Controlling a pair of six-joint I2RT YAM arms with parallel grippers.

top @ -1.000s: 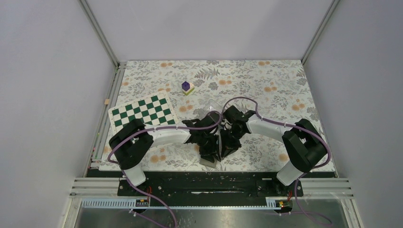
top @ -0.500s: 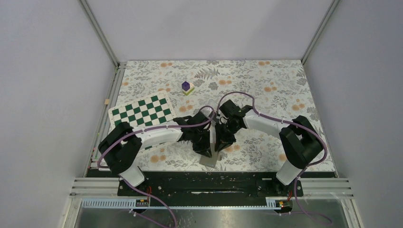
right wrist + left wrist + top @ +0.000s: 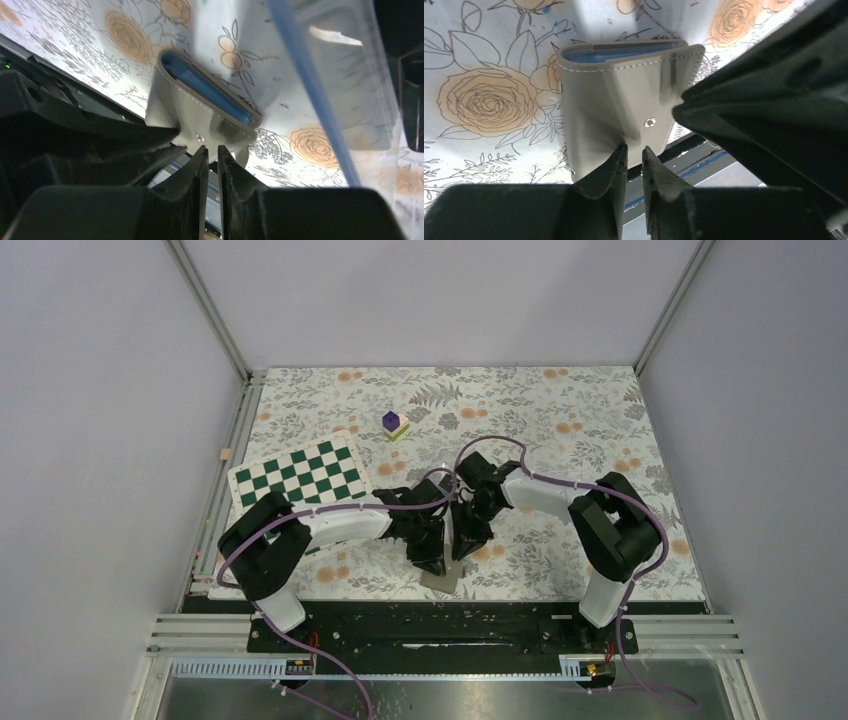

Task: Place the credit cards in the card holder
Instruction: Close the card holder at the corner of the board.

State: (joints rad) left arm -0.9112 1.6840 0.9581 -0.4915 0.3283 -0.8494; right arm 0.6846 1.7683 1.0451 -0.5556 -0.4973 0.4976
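The card holder point(image 3: 614, 100) is a folded grey wallet with pale blue lining and a small dot clasp. It lies on the flowered mat at the near edge and also shows in the top view point(image 3: 437, 582) and the right wrist view point(image 3: 195, 117). My left gripper point(image 3: 634, 149) is slightly open, with its tips at the holder's near flap beside the clasp. My right gripper point(image 3: 209, 148) is shut, with its tips at the same flap from the other side. The two grippers point(image 3: 432, 558) point(image 3: 466, 543) stand side by side over the holder. No black credit cards are in view.
A clear plastic box point(image 3: 350, 90) lies just beyond the holder. A green checkerboard point(image 3: 300, 475) lies to the left, and a purple cube point(image 3: 391, 421) stands on a yellow block farther back. The black table edge rail point(image 3: 440, 625) runs right next to the holder.
Both grippers have shifted slightly left over the card holder. The right arm's elbow has swung left. The dark mass seen between the grippers a second ago no longer shows.
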